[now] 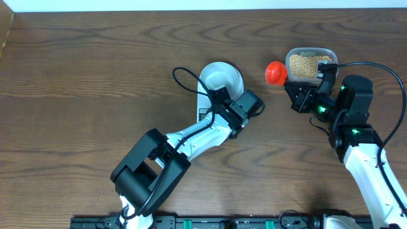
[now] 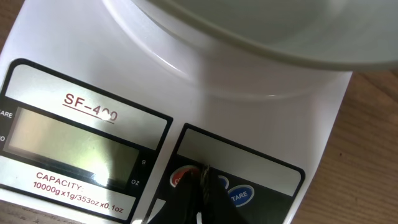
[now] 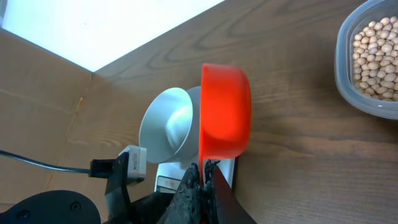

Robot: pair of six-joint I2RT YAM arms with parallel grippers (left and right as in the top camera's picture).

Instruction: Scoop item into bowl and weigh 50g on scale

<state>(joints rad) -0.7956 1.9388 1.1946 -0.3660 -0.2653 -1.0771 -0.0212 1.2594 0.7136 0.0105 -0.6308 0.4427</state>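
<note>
Left gripper (image 2: 204,183): jaws closed, nothing held, tips down on the button strip of the flat white rectangular kitchen scale (image 2: 74,37), right at the red button (image 2: 178,179), bottom centre of the left wrist view. No digits visible on the display (image 2: 68,140).

Small round white bowl (image 1: 221,77) sits on the scale, upper centre overhead, no beans in it.

Right gripper (image 3: 204,174): clamped on the handle of the red plastic scoop (image 3: 225,106).

Small round tan-yellow beans (image 1: 305,63) all sit in the clear plastic container (image 1: 331,53), upper right.

Beans look light, hard and smooth, so they'll likely roll and bounce. No pinching, scoop only. Keep the scoop level, pour low over the bowl centre, trickle near target. The bowl looks light and may slide.
</note>
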